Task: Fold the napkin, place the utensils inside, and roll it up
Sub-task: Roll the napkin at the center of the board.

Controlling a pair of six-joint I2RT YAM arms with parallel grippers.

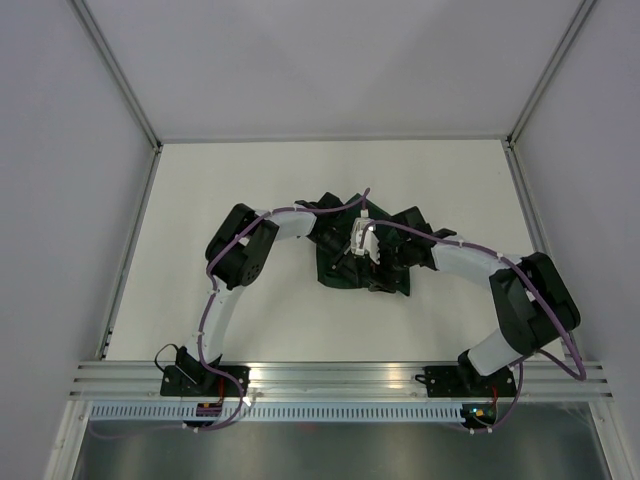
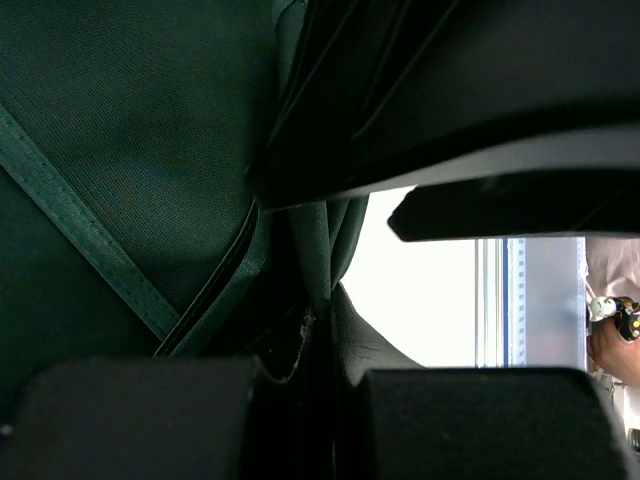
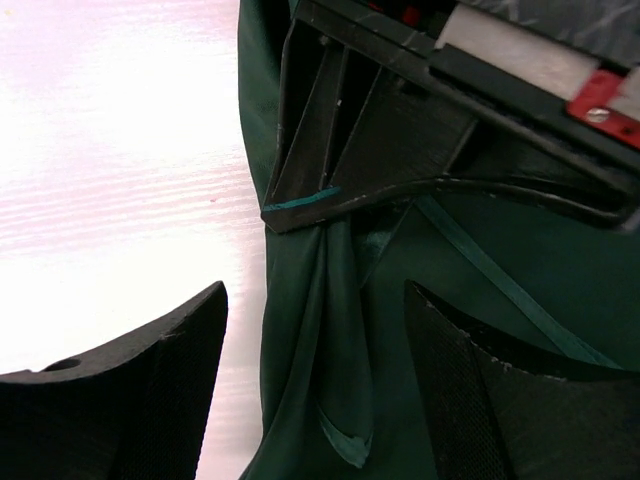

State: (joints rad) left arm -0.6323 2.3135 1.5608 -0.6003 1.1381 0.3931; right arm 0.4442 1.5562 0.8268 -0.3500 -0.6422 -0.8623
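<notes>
The dark green napkin [image 1: 338, 274] lies crumpled at the middle of the white table, under both grippers. My left gripper [image 1: 356, 250] is shut on a gathered fold of the napkin [image 2: 130, 130]; in the left wrist view its pads [image 2: 300, 345] pinch the cloth. In the right wrist view the left gripper [image 3: 300, 205] holds that fold from above. My right gripper [image 1: 378, 262] is open, its fingers [image 3: 130, 390] standing either side of the bunched napkin [image 3: 520, 240] without gripping it. The fork is hidden.
The white table [image 1: 240, 200] is enclosed by grey walls with metal frame posts [image 1: 120, 75]. An aluminium rail [image 1: 330, 375] carrying both arm bases runs along the near edge.
</notes>
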